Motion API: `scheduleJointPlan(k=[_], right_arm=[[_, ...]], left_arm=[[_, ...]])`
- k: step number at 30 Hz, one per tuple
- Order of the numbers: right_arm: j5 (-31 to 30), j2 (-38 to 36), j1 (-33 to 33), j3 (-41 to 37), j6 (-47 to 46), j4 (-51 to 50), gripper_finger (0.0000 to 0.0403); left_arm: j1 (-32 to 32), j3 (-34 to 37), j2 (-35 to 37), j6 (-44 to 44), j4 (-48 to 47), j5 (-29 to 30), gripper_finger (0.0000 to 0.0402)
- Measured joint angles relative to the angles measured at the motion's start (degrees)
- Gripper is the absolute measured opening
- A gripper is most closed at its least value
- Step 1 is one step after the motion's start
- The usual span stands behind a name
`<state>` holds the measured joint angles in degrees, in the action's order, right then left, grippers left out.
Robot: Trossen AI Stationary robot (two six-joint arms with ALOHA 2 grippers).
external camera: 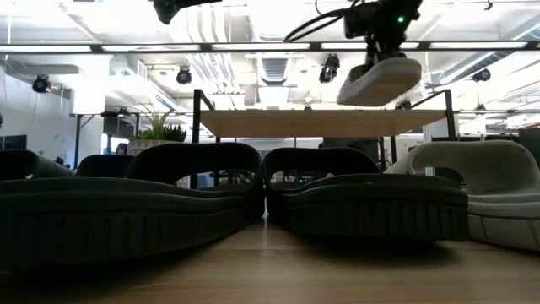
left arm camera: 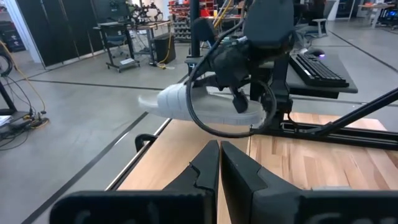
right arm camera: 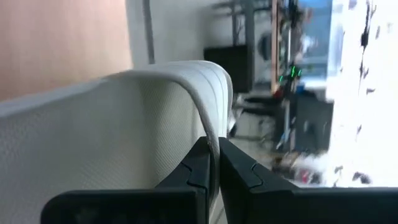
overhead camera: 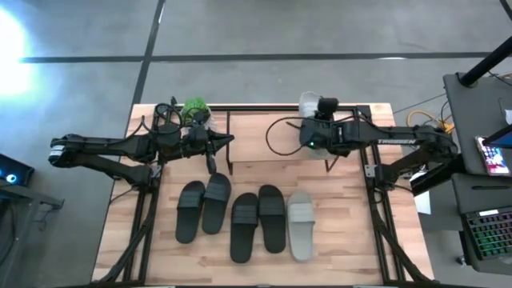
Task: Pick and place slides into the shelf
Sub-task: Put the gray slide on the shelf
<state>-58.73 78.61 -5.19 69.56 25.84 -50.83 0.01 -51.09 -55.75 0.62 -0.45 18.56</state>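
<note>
My right gripper [external camera: 381, 52] is shut on a light grey slide [external camera: 380, 80], held in the air above the shelf's light wooden board [external camera: 321, 123]. The slide also shows in the high view [overhead camera: 309, 102], at the far side of the table. Two black pairs [overhead camera: 192, 210] [overhead camera: 258, 220] and one more grey slide [overhead camera: 300, 224] lie sole-down in a row on the table in front of the shelf [overhead camera: 280, 164]. My left gripper [left arm camera: 219, 155] is shut and empty. It hangs over the shelf's left end [overhead camera: 228, 141] and points toward the right arm. My right gripper pinches the grey slide's wide strap [right arm camera: 211, 134] between its two fingers, at the strap's edge, one finger inside the strap's arch and one outside. The fingers come from above. The slide hangs below them, sole down and slightly tilted, clear of the shelf board.
A green plant [overhead camera: 194, 108] stands at the far left corner by the left arm. The shelf's thin black frame [overhead camera: 230, 132] stands across the far half of the table. A desk with a keyboard [overhead camera: 486, 236] is off the table's right side.
</note>
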Motion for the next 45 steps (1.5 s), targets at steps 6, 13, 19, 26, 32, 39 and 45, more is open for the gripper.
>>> scheduleJointPlan(k=[6,13,19,26,32,39,45], right_arm=[[4.68,2.10,-2.94,-0.72,-0.62,-1.81,0.0011],[7.05,1.39,-5.84,-3.68,-2.45,-0.81,0.0011],[6.72,1.18,-5.20,-6.41,-2.90,-0.55,0.0011],[6.65,-0.27,-5.17,-8.55,-2.41,-0.21,0.0011],[7.38,-0.66,-5.20,-7.19,4.27,0.55,0.0012],[8.10,-0.65,-5.20,-7.38,3.78,0.66,0.0013],[6.50,-0.63,-5.20,-6.88,1.86,0.46,0.0013]], left_arm=[[0.02,0.00,0.02,-0.11,0.00,0.41,0.0000],[0.02,0.00,0.02,-0.24,-0.01,0.41,0.0000],[0.02,0.00,0.02,-0.23,-0.02,1.47,0.0000],[0.02,0.00,0.04,-0.24,-0.01,1.87,0.0000],[0.02,0.02,0.07,-0.22,-0.02,1.91,0.0000],[0.02,0.02,0.07,-0.22,-0.02,1.91,0.0000],[0.02,0.04,0.07,-0.22,-0.02,1.91,0.0000]])
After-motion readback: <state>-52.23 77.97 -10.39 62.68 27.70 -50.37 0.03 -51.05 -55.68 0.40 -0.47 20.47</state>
